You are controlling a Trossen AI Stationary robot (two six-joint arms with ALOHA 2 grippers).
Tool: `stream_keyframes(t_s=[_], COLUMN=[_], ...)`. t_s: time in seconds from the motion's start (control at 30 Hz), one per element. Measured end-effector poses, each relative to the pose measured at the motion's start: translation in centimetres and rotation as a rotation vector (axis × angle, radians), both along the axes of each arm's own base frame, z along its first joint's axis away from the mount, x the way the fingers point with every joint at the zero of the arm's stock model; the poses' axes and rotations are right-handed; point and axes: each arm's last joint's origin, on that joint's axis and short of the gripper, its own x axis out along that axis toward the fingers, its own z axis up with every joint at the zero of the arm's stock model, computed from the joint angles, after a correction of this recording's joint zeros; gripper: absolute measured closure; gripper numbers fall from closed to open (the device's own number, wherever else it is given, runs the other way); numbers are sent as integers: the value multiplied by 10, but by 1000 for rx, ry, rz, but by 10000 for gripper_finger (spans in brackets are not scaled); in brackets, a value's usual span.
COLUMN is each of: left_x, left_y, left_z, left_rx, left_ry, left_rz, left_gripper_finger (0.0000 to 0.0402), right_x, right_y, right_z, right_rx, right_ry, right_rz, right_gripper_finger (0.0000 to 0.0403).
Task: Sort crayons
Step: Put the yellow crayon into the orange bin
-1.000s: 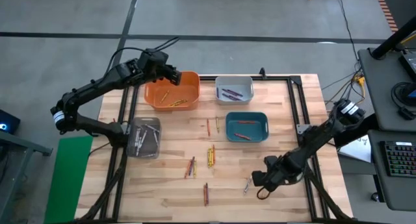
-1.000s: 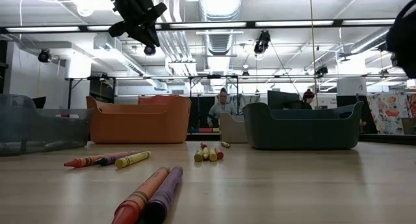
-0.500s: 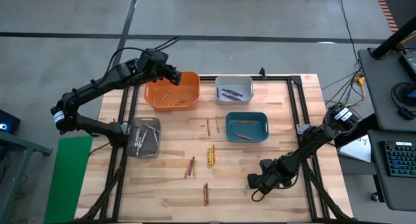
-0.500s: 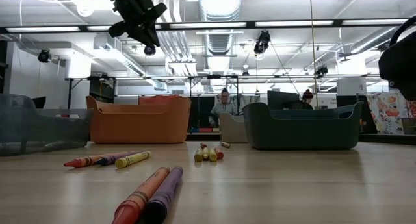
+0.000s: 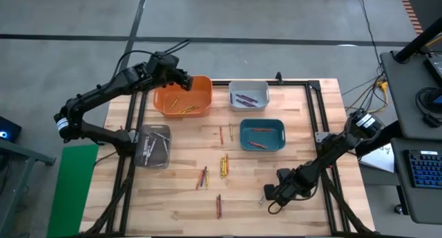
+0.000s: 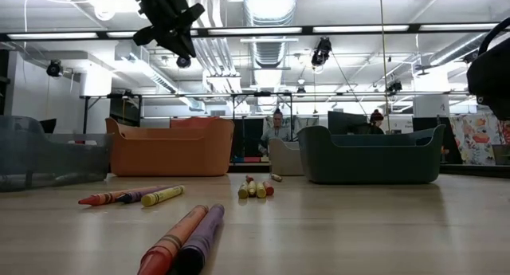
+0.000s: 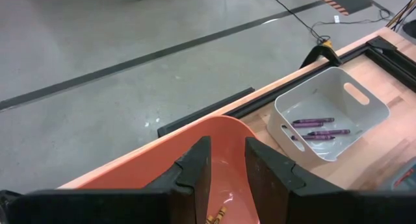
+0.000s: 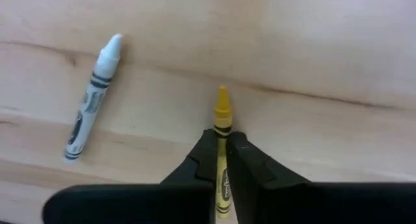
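Observation:
Loose crayons lie flat on the wooden table: a yellow cluster (image 5: 224,164), an orange and purple pair (image 5: 202,177), one (image 5: 219,205) near the front, and two thin ones (image 5: 221,134) by the teal bin. My right gripper (image 5: 268,194) is down at the table's front right, shut on a yellow crayon (image 8: 223,113). A white crayon (image 8: 94,97) lies beside it. My left gripper (image 7: 227,169) hangs open and empty above the orange bin (image 5: 183,98), and shows high in the low view too (image 6: 171,24). My right gripper pinches the yellow crayon's wrapped body (image 8: 221,138) between its two fingers (image 8: 201,160), one on each long side. The fingers come steeply from above, and the crayon runs out between them. Its pointed end (image 8: 223,94) sticks out past the fingertips, close over the wood.
Four bins stand on the table: orange at the far left, white (image 5: 248,94) with purple crayons behind the middle, teal (image 5: 262,134) with red ones, and a clear grey one (image 5: 153,145) at the left. A black frame (image 5: 314,107) edges the table. People sit far behind (image 6: 276,127).
My right gripper has sunk toward the table and shifted a little toward the table's left, onto the crayons at the front right. The left arm has kept still over the orange bin.

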Motion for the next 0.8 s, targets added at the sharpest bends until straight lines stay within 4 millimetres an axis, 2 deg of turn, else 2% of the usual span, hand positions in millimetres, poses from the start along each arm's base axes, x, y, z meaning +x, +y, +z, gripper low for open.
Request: stream_keyframes(t_s=[0.13, 0.27, 0.37, 0.47, 0.57, 0.8], left_x=[0, 2, 5, 8, 12, 13], left_y=[0, -3, -7, -13, -22, -59], left_z=[0, 0, 0, 1, 2, 14], left_rx=[0, 0, -2, -5, -20, -74], left_ry=[0, 0, -5, -18, -47, -175], left_rz=[-1, -14, -31, -50, -67, -133], left_gripper_finger=[325, 325, 325, 325, 325, 325], right_x=[-11, -24, -30, -32, -27, 12], right_y=[-9, -23, -43, -69, -101, -189], right_z=[12, 44, 72, 101, 126, 173], right_rx=[-42, -66, -130, -250, -447, -858], right_ry=[31, -3, -140, -335, -528, -905], right_rz=[16, 10, -24, -71, -68, 85], right_gripper_finger=[394, 394, 394, 394, 394, 394])
